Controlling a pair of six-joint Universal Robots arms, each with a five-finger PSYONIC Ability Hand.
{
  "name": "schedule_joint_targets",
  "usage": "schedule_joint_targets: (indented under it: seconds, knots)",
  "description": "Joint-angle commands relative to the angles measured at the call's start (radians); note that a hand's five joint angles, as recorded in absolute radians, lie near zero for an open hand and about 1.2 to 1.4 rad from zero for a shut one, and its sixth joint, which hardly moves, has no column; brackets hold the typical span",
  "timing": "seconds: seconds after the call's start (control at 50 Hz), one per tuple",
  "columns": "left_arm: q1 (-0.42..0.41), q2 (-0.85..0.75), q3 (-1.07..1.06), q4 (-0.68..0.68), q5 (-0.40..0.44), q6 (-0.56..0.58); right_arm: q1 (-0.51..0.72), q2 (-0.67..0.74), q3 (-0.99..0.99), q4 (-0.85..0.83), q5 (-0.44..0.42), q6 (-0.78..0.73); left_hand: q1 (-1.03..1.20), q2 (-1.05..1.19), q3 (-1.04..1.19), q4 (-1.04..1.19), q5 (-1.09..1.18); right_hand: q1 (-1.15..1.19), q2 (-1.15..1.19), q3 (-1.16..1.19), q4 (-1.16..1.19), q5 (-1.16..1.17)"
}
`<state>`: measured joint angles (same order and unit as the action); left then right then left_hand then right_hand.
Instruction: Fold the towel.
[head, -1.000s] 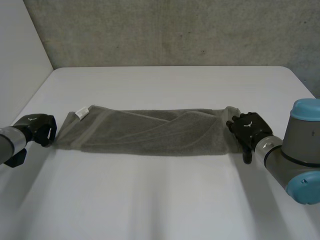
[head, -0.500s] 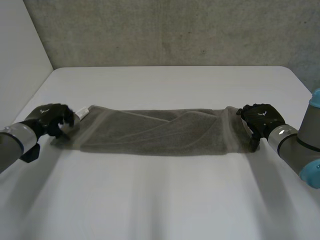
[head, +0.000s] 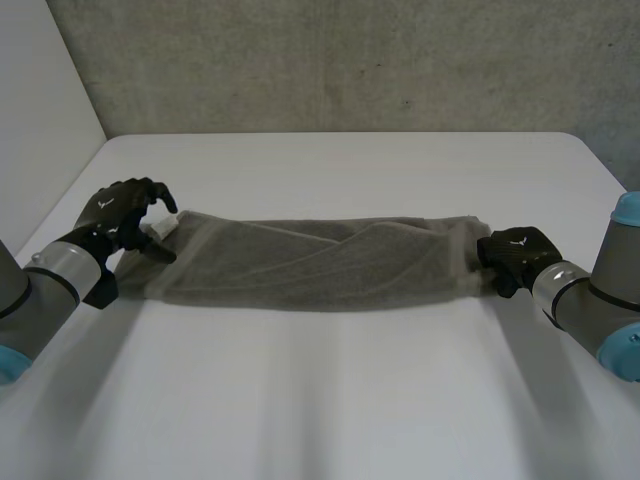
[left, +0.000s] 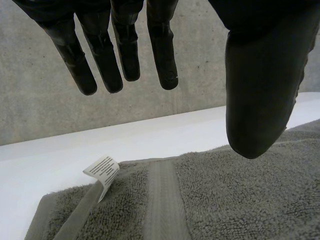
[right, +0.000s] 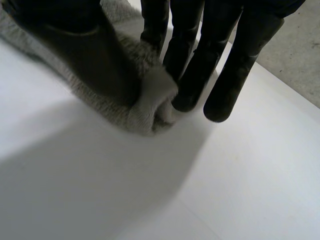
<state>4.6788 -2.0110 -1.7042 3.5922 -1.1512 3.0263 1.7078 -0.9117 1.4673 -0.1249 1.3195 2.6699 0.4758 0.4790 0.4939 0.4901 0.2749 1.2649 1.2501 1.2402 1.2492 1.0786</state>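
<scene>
Grey towel (head: 310, 262) lies stretched lengthwise across the desk (head: 330, 400); my left hand (head: 118, 215) hovers above its labelled corner, fingers (left: 162, 55) straight, holding nothing; my right hand (head: 515, 255) pinches the opposite end between thumb and fingers.

The towel (head: 310, 265) lies across the table (head: 340, 160), left hand (head: 120, 212) above its left end beside the label (head: 163, 228), right hand (head: 515, 255) on its right end

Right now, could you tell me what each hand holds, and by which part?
The right hand pinches the towel by its end edge; the left hand hovers open above the label end, holding nothing.
</scene>
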Motion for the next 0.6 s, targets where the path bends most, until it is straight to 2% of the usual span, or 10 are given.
schedule_joint_targets:
  seconds: [0.02,0.18,0.24,0.28,0.4,0.5,0.54,0.56,0.6]
  knots:
    - [0.003,0.003,-0.025,0.025,-0.001,0.003,-0.008,0.011,-0.016,0.004,0.004,-0.001,-0.039,-0.042,-0.057,-0.053,-0.013,0.131,0.146,0.156,0.147,0.143]
    - [0.001,0.005,-0.032,0.026,0.001,0.005,-0.108,-0.036,-0.015,0.042,0.004,-0.010,-0.066,-0.069,-0.084,-0.080,-0.039,0.131,0.146,0.156,0.147,0.143]
    - [0.006,0.006,-0.032,0.025,-0.001,0.005,-0.180,-0.064,-0.035,0.079,0.001,-0.027,-0.066,-0.069,-0.084,-0.080,-0.039,0.131,0.146,0.156,0.147,0.143]
    - [0.009,0.008,-0.034,0.025,-0.001,0.005,-0.265,-0.081,-0.090,0.114,0.001,-0.071,-0.066,-0.069,-0.084,-0.080,-0.039,0.131,0.146,0.156,0.147,0.143]
    - [0.011,0.008,-0.034,0.025,0.001,0.005,-0.310,-0.102,-0.228,0.192,0.010,-0.153,-0.066,-0.069,-0.084,-0.080,-0.039,0.131,0.146,0.156,0.147,0.143]
    - [0.011,0.012,-0.034,0.026,0.001,0.008,-0.238,-0.128,-0.344,0.274,0.012,-0.136,-0.066,-0.069,-0.084,-0.080,-0.039,0.131,0.146,0.156,0.147,0.143]
    - [0.011,0.012,-0.035,0.026,0.002,0.009,-0.102,-0.156,-0.390,0.287,0.020,-0.087,-0.066,-0.069,-0.084,-0.080,-0.039,0.131,0.146,0.156,0.147,0.143]
    - [0.011,0.012,-0.035,0.026,0.002,0.009,-0.102,-0.156,-0.390,0.287,0.020,-0.087,-0.066,-0.069,-0.084,-0.080,-0.039,0.131,0.146,0.156,0.147,0.143]
    - [0.011,0.012,-0.035,0.026,0.002,0.009,0.069,-0.151,-0.426,0.281,0.033,-0.062,-0.066,-0.069,-0.084,-0.080,-0.039,0.131,0.146,0.156,0.147,0.143]
